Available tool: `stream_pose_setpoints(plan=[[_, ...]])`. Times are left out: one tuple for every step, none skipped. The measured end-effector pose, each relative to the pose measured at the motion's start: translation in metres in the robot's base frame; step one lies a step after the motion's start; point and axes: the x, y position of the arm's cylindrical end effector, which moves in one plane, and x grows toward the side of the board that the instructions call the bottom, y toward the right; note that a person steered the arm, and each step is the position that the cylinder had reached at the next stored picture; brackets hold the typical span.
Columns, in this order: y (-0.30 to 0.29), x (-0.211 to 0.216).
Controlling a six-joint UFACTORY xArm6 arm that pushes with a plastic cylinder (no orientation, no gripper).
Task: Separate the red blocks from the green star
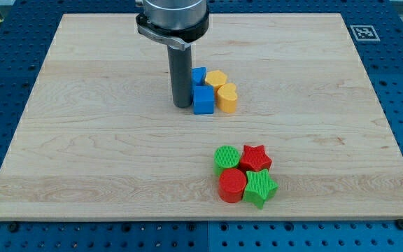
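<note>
A red star [255,157] and a red cylinder [232,185] sit in a tight cluster at the view's lower right. The green star [259,187] touches both, right of the red cylinder and below the red star. A green cylinder [227,159] sits at the cluster's upper left, touching the red blocks. My tip [182,106] rests on the board well above and left of this cluster, just left of a blue cube [203,100].
A second blue block [199,75], a yellow hexagon [216,79] and a yellow heart [227,97] are grouped with the blue cube right of my tip. The wooden board [82,140] lies on a blue perforated table, with a marker tag [364,31] at the upper right.
</note>
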Motion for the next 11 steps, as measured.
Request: stream_pose_setpoints(plan=[[-0.059, 0.013], [-0.097, 0.048], [-0.086, 0.094], [-0.037, 0.148], [0.016, 0.183], [0.031, 0.184], [0.066, 0.184], [0.092, 0.180], [0.092, 0.168], [0.092, 0.142], [0.092, 0.129]])
